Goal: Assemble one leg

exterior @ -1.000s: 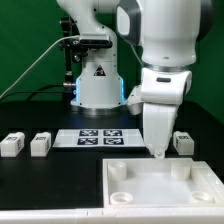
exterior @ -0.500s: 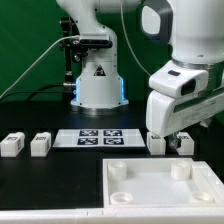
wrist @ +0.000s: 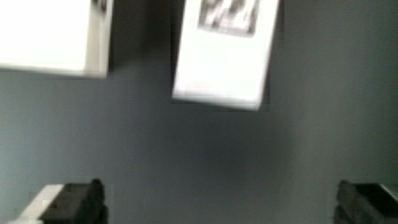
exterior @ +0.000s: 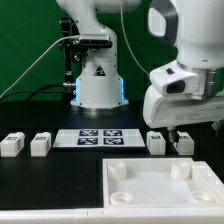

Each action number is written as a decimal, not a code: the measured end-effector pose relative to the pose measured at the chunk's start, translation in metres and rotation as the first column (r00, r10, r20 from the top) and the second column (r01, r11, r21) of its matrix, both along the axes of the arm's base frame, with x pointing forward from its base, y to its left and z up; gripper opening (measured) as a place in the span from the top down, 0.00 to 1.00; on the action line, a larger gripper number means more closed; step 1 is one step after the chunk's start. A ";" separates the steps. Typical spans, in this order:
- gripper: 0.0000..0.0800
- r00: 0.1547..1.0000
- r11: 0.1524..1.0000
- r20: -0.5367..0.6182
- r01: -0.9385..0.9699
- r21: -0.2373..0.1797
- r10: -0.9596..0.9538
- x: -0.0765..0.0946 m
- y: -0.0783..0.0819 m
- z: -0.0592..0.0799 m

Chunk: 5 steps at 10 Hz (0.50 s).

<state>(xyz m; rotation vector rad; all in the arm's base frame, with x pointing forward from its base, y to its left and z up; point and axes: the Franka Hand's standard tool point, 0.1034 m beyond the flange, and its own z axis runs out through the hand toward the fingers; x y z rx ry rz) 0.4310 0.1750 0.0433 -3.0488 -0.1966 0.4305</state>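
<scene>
Though blurred up close, leg (wrist: 226, 70): small white block, black-and-white tag seemingly on one face
leg count: four
gripper (wrist: 221, 200): jaws wide apart, holding nothing

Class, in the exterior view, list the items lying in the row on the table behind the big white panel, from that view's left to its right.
first leg → second leg → marker board → third leg → fourth leg

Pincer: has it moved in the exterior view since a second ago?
Yes. The pincer has stayed at the same height and shifted toward the exterior view's right, farther from the marker board.
</scene>
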 end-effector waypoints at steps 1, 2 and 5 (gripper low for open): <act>0.19 1.000 1.000 0.002 0.007 -0.004 -0.007 0.000 0.003 0.001; 0.19 0.996 0.999 -0.077 0.033 -0.016 -0.034 -0.011 0.001 0.002; 0.19 0.936 0.998 -0.346 0.045 -0.039 -0.056 -0.012 0.000 -0.006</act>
